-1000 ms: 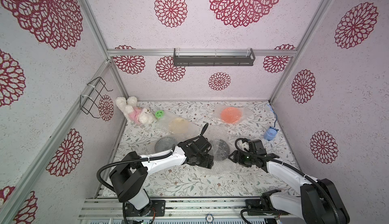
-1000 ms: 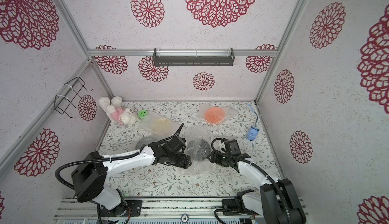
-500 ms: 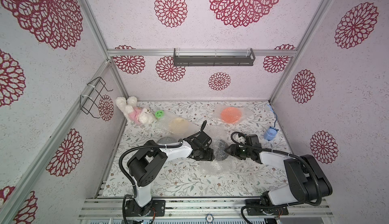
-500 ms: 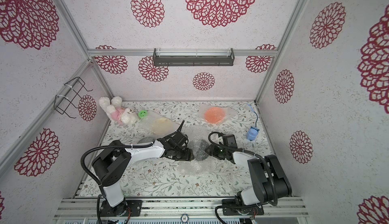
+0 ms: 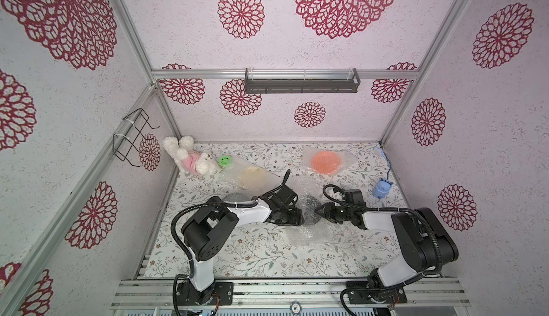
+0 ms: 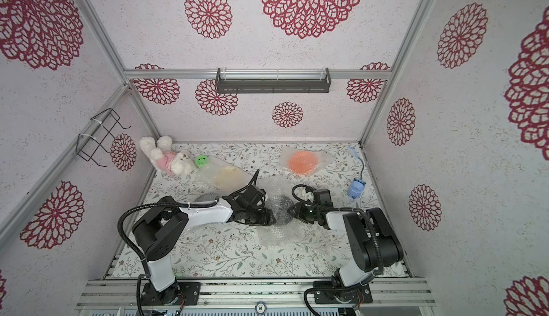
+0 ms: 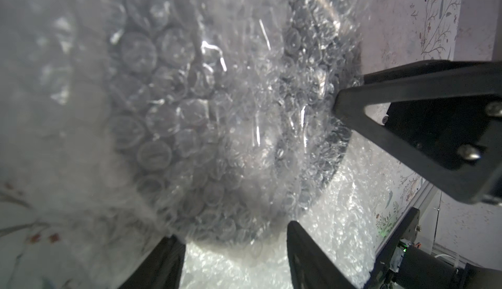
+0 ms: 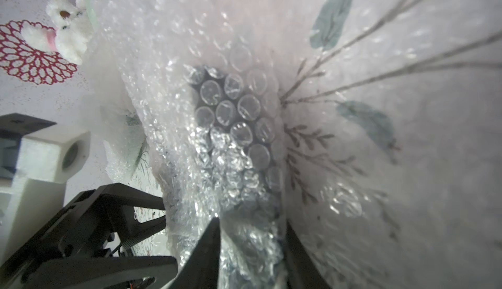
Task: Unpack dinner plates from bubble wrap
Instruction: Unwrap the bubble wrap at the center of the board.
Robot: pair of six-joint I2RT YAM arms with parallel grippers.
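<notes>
A bird's-eye look into a floral-walled booth. The black plate [image 5: 310, 208] lies flat at the middle of the desk [image 5: 252, 249], covered by clear wrap [image 5: 300, 234] that spills toward the front edge. Two arms reach in low from either side.

The left pincer [image 5: 297, 218] sits at the plate's left rim. In its wrist view, the left pincer [image 7: 233, 232] is spread, with the wrapped rim in the gap. No firm hold shows.

The right pincer [image 5: 320, 210] is at the opposite rim. In its wrist view, the right pincer [image 8: 251, 221] has a bunched fold of wrap between its fingers [image 8: 212, 247]. I cannot tell whether it is already pinching.

The plate looks rigid, probably breakable, and heavier than its cover. The wrap is light, limp and slick, so it likely crumples and slides rather than lifts cleanly. The best hold seems to be a loose fold of film clear of the rim, peeled away while the other arm steadies the plate.

Farther back, an orange plate [image 5: 326, 163] and a cream plate [image 5: 253, 177] lie in their own wrap.
</notes>
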